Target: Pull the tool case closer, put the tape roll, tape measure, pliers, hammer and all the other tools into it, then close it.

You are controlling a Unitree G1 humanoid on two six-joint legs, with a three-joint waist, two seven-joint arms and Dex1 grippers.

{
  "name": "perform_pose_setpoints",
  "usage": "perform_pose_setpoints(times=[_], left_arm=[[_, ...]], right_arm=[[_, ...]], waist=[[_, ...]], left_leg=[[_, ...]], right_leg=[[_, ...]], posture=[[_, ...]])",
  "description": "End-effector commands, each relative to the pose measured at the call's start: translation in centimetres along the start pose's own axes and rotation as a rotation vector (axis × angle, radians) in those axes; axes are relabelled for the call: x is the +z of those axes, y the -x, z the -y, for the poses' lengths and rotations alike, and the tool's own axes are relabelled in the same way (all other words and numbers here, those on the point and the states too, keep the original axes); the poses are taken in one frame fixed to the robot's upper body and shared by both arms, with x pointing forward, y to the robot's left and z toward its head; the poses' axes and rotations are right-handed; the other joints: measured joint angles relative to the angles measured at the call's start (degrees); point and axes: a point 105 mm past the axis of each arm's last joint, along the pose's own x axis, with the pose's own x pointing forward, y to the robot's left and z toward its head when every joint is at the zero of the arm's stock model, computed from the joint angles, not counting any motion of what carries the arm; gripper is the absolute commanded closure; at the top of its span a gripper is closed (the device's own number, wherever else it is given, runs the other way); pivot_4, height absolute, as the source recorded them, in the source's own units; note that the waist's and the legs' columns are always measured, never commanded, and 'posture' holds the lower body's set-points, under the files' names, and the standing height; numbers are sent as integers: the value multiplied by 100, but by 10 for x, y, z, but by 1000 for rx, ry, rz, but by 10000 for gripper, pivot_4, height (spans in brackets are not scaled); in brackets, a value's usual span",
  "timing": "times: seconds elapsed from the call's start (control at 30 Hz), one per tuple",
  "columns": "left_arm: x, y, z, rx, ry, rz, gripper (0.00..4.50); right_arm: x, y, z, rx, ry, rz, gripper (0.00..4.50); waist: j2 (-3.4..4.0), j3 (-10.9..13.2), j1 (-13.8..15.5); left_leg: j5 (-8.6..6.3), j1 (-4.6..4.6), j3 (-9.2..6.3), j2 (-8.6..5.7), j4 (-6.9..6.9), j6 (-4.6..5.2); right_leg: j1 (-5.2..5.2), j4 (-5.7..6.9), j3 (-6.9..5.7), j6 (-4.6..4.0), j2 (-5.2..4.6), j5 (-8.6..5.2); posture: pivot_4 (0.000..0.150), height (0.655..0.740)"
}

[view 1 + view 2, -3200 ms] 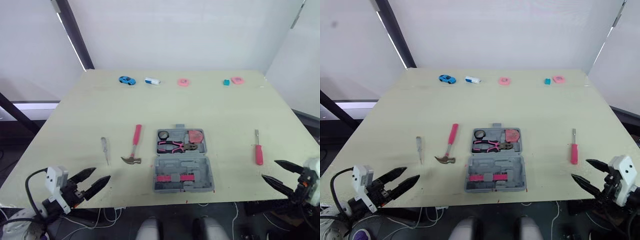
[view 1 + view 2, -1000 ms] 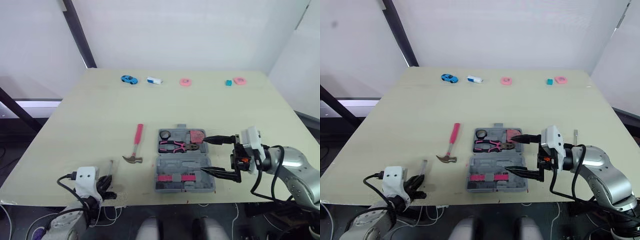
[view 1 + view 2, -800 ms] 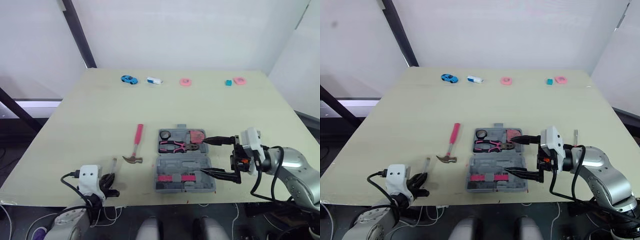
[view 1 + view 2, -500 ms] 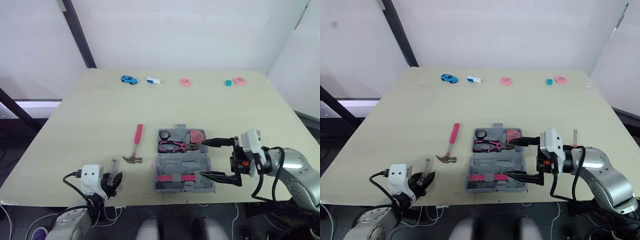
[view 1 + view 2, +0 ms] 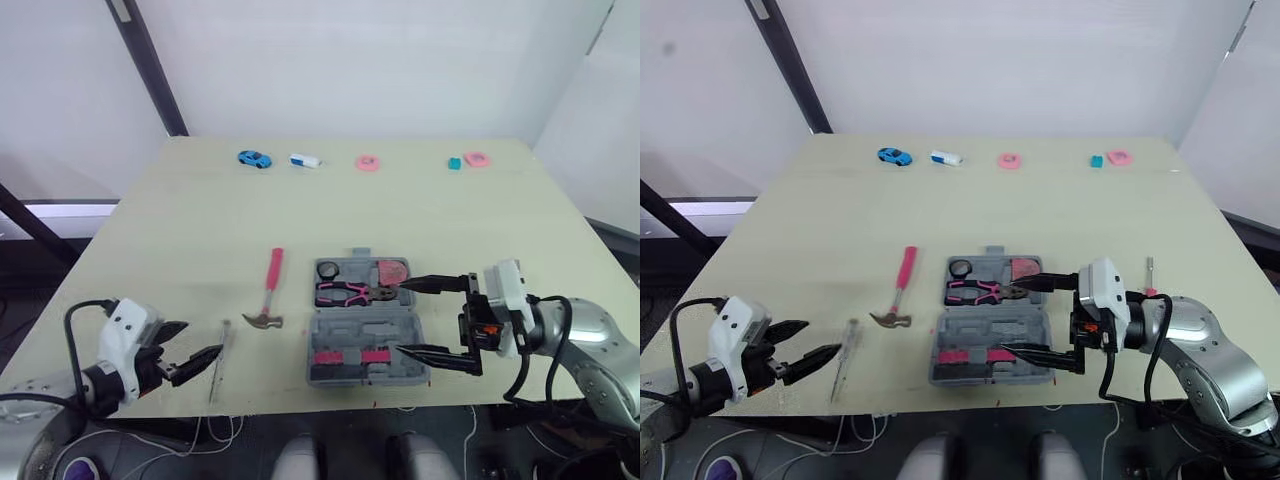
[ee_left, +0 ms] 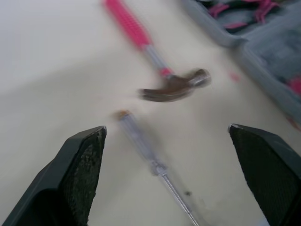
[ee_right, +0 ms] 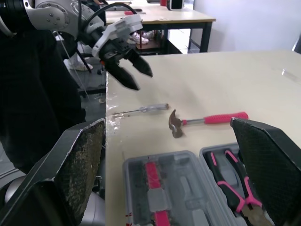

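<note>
Centrally, near the front edge of the tabletop (image 5: pixel 200 230), the grey tool case (image 5: pixel 370 330) lies open, its lid toward the robot. The far half holds the black tape roll (image 5: pixel 329 268), the pink tape measure (image 5: pixel 392 270) and, in front of those, the pink-handled pliers (image 5: pixel 350 293). The right gripper (image 5: pixel 400 318) is at the case's right side with its fingers spread wide. One tip is by the tape measure and the other over the lid's right part, and it holds nothing. The hammer (image 5: pixel 270 292) lies on the tabletop just left of the case, pink handle pointing away. A clear-handled screwdriver (image 6: pixel 146 153) lies nearer the front edge. The left gripper (image 5: pixel 200 340) is just beside it, open and empty.
</note>
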Motion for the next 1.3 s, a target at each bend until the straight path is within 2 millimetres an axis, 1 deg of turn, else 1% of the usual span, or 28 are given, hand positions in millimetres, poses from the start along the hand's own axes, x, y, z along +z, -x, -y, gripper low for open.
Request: perform_pose_setpoints(times=[0.03, 0.1, 0.13, 0.23, 0.33, 0.5, 0.67, 0.87, 1.1, 1.3], left_arm=[[18, 14, -18, -165, -389, -101, 969], [21, 12, -27, -249, -593, -165, 969], [24, 11, -31, -287, -646, -182, 969], [33, 2, -37, -366, -813, -201, 969], [39, -7, -37, -479, -994, -238, 969], [44, -16, -37, -633, -1389, -318, 969], [45, -25, -31, -777, -1608, -336, 969], [46, -38, -24, -866, -1759, -312, 969], [37, -42, -18, -945, -1830, -300, 969], [31, -53, -15, -975, -1879, -289, 969]], right_arm=[[12, 3, -3, 23, 48, 14, 0], [10, 3, -2, 25, 46, 8, 0], [10, 3, -2, 26, 47, 7, 0], [11, 4, 0, 19, 45, 11, 0], [10, 4, 2, 13, 39, 12, 0], [9, 6, 2, 17, 31, 3, 0], [9, 6, 5, 26, 25, 2, 0], [9, 6, 8, 45, 26, -6, 0], [9, 8, 11, 56, 32, -19, 0], [9, 8, 12, 55, 34, -20, 0]], waist=[[3, 1, 58], [38, 11, 62], [52, 11, 63], [45, 15, 55], [41, 17, 63], [38, 18, 53], [37, 18, 57], [36, 19, 52], [36, 19, 50], [36, 19, 58]], left_leg=[[3, -6, 0, 14, -2, -5], [2, 1, 21, 18, -4, -6], [2, -1, 27, 9, -8, -6], [3, -7, 38, 0, -27, -2], [3, -15, 30, 2, -30, -2], [3, -16, 24, 3, -31, -1], [3, -13, 30, 2, -17, -1], [3, -13, 25, 2, 14, 0], [1, -13, 20, 3, 43, 3], [0, -13, 18, 2, 54, 5]], right_leg=[[-8, -4, -5, -13, 8, 8], [-6, -8, 4, -13, -3, 8], [-6, -9, 9, -13, -11, 8], [-9, -14, 22, -11, -6, 9], [-12, -11, 22, 6, 12, 9], [-11, -12, 24, 22, 19, 14], [-8, 1, 36, 26, 17, 17], [3, 10, 34, 35, 18, 21], [17, 15, 33, 42, 18, 26], [22, 15, 33, 47, 18, 29]], posture=[[1500, 7400], [1500, 7400], [1500, 7400], [1500, 7400], [1500, 7400], [1500, 7400], [1500, 7400], [1500, 7400], [1500, 7400], [1500, 7400]])
